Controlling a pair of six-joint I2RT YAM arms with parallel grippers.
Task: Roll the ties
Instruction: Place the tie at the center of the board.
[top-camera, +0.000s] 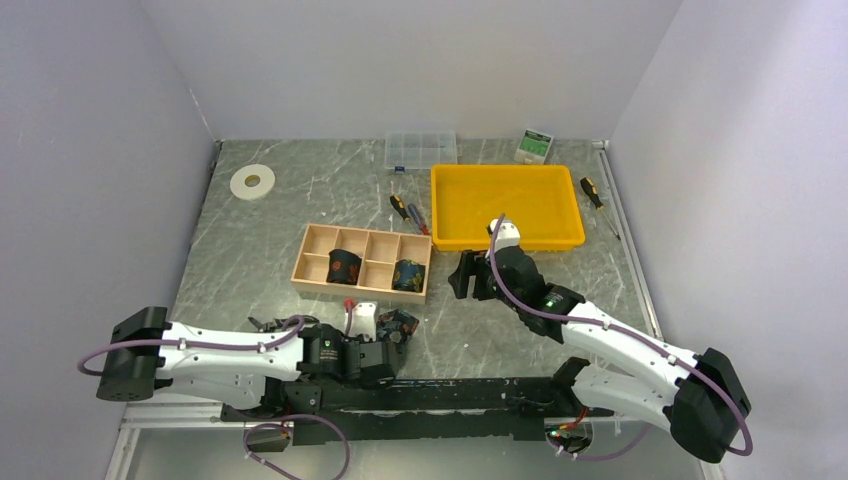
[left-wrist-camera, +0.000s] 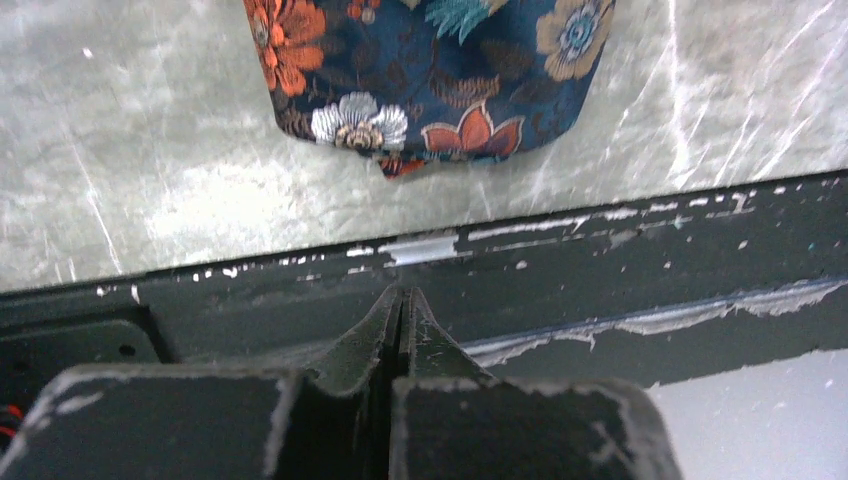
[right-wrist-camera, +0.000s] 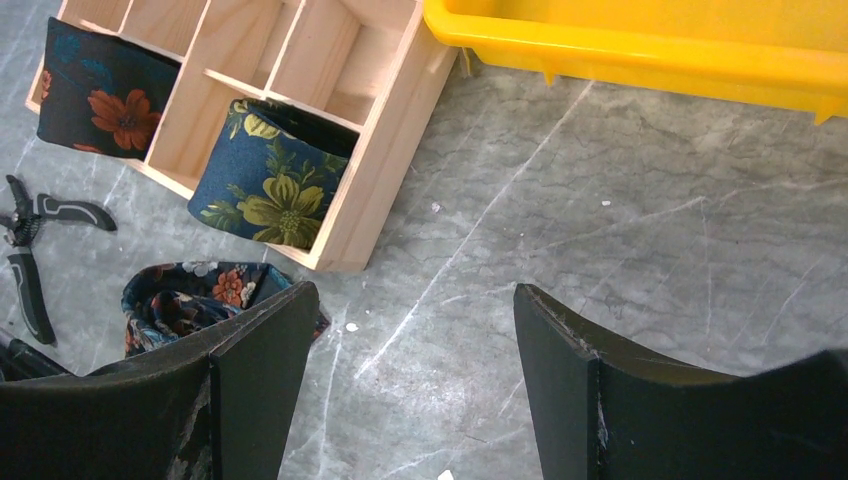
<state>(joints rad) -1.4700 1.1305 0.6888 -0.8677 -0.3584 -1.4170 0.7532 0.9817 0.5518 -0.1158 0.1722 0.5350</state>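
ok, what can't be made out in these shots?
Loose tie: left wrist view, top cut off by frame edge.
Same tie, right wrist view: near side hidden behind a right finger.
Pliers: right wrist view, cut by left edge.
Green-white box: top view, label too small to read.

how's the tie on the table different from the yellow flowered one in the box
The tie on the table lies outside the wooden box; the yellow-flowered tie sits in a corner compartment. The table tie shows small red and orange flowers, the boxed one large yellow ones. The table tie looks looser, folds showing; the boxed one is a neat coil. Both are dark floral fabric.
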